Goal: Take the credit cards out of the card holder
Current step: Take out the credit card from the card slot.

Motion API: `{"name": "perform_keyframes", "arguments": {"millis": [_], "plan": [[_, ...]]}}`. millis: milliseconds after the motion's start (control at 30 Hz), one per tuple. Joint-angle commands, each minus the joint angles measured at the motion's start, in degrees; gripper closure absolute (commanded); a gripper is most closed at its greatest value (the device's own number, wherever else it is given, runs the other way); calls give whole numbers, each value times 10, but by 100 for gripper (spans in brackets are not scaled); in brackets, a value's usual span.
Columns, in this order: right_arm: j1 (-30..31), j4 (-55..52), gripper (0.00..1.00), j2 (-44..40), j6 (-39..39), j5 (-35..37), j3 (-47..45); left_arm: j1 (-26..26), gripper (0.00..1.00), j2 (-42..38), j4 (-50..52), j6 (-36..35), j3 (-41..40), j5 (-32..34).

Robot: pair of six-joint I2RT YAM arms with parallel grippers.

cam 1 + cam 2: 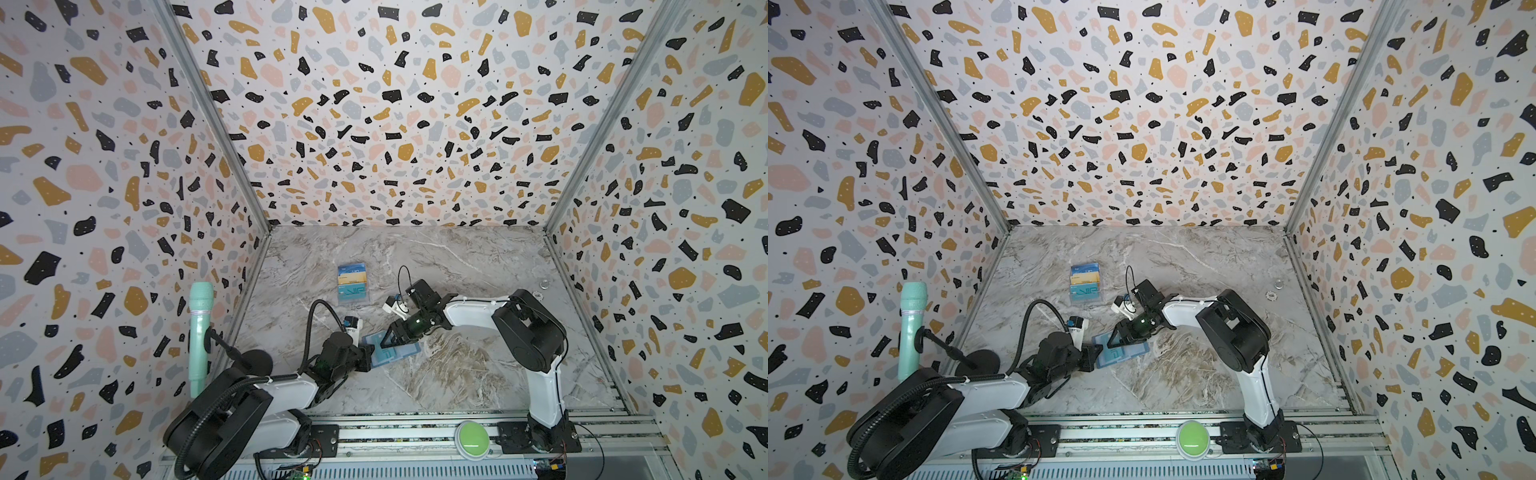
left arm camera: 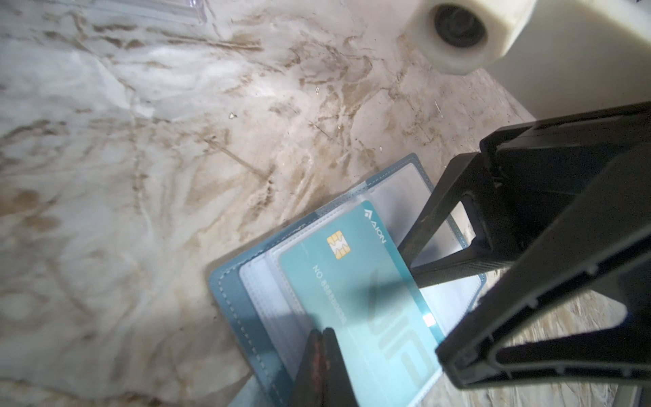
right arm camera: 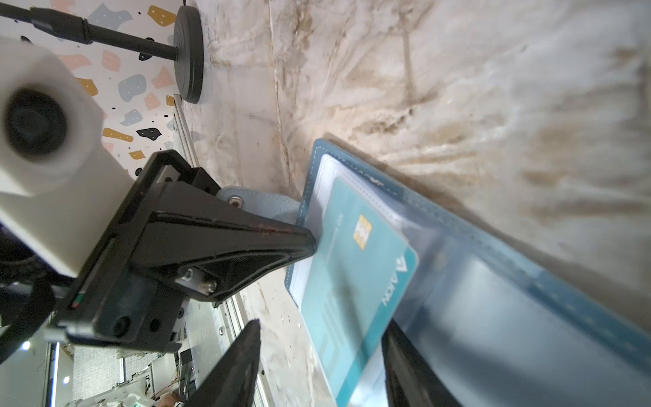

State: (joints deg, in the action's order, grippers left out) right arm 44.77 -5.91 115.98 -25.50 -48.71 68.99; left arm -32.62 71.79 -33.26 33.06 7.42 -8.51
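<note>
Lower centre, top view: left gripper (image 1: pixel 370 354) fully closed, tips pinning open card holder (image 2: pixel 229 299), a dusty-blue stitched booklet with floppy clear sleeves (image 2: pixel 260 292), flat on marble-look table (image 1: pixel 457 257). Glossy teal credit card (image 3: pixel 352 282), gold chip (image 3: pixel 363 232), partly out of sleeve. Right gripper (image 3: pixel 322 324) jaws apart, astride card. Step: grasping card. Judged next: clamp thin rigid edge, pull straight out.

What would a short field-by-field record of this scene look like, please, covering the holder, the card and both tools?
table: marble top
card holder: lying open, clear sleeves facing up
teal card: on the sleeves, chip side up; how far out it is, unclear
left tool: shut, tip pressing on the sleeves beside the snap tab
right tool: open, one finger on each side of the teal card
clear case: stacked cards, toward the back wall, apart from both tools
</note>
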Motion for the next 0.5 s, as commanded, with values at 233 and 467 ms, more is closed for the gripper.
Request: {"name": "perform_keyframes", "arguments": {"millis": [233,467], "plan": [[1,-3,50,-25,-1,-28,-8,1,97,4,27,7,-16,2],[-1,63,52,-20,-43,-64,-32,1,98,-24,65,8,-7,7]]}}
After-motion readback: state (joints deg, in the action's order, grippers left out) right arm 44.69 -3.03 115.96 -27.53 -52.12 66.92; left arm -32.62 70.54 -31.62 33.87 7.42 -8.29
